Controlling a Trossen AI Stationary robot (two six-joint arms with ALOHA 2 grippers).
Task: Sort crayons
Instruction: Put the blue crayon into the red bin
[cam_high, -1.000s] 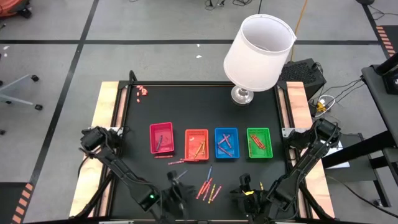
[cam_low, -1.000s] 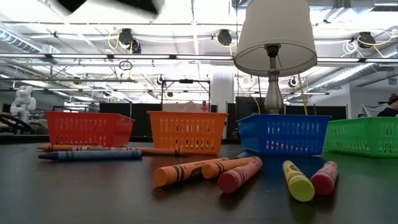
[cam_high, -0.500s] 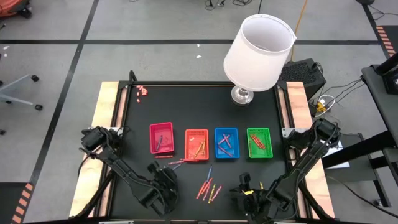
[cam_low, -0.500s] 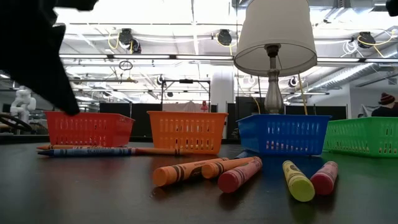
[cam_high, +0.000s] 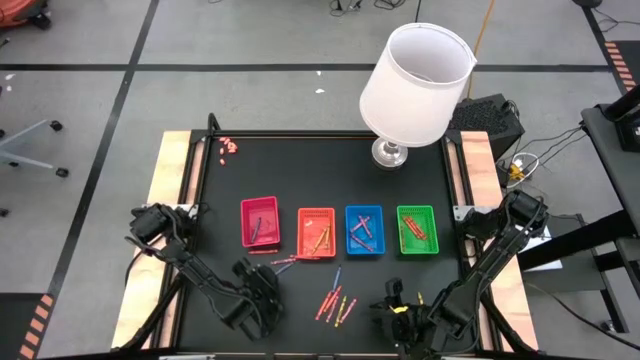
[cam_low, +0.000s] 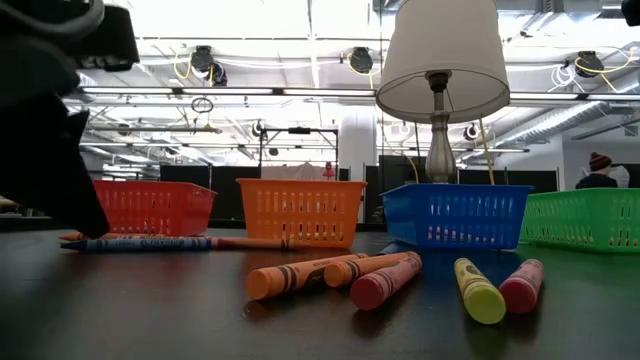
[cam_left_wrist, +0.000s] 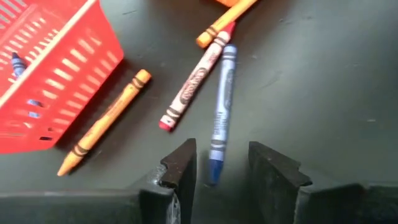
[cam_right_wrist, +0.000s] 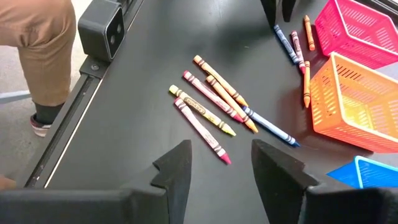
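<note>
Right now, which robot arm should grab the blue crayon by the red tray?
Probably the left. The left gripper is open right over the blue crayon, whose end lies between its fingers, beside the red tray. The right gripper faces a different bunch of crayons, farther away.

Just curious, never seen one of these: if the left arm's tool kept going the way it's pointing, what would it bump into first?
Probably the blue crayon: its near tip lies between the open fingers of the left tool. Depth is hard to judge.
</note>
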